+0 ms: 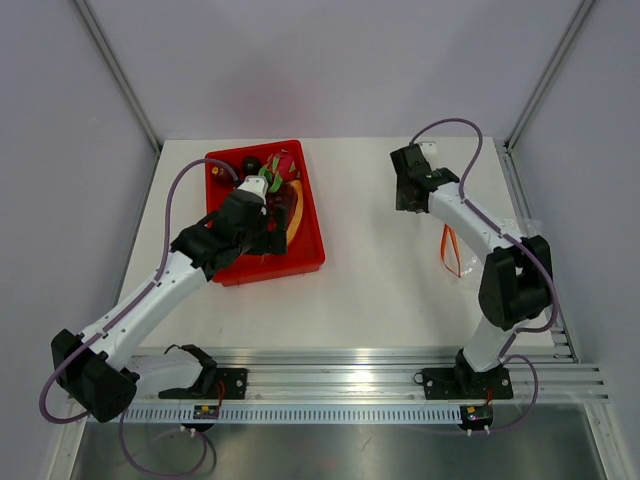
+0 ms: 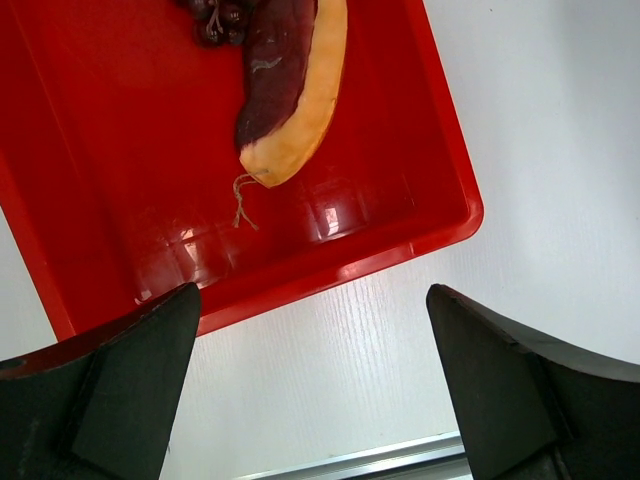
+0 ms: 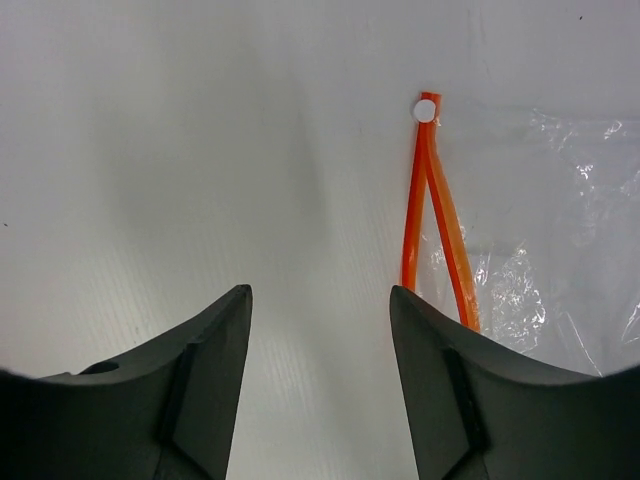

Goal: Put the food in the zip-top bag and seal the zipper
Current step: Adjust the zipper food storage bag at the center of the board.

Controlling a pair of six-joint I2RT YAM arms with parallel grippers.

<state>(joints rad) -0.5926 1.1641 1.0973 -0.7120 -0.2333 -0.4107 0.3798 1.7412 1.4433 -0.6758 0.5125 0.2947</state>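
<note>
Left pincer: spread, empty, above the red plastic bin.
Right pincer: spread, empty, well right of the bin.
Food: dark red-brown and black lumps, inside the bin.
Clear crinkly zip-top bag: on the white surface, well right of the bin.
Orange zipper strip: strands parted.

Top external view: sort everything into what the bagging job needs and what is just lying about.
Belongs to the job: food in the red bin; zip-top bag; its orange zipper; left gripper and right gripper, both open.

Just lying about: the red bin itself; purple cables; table.
</note>
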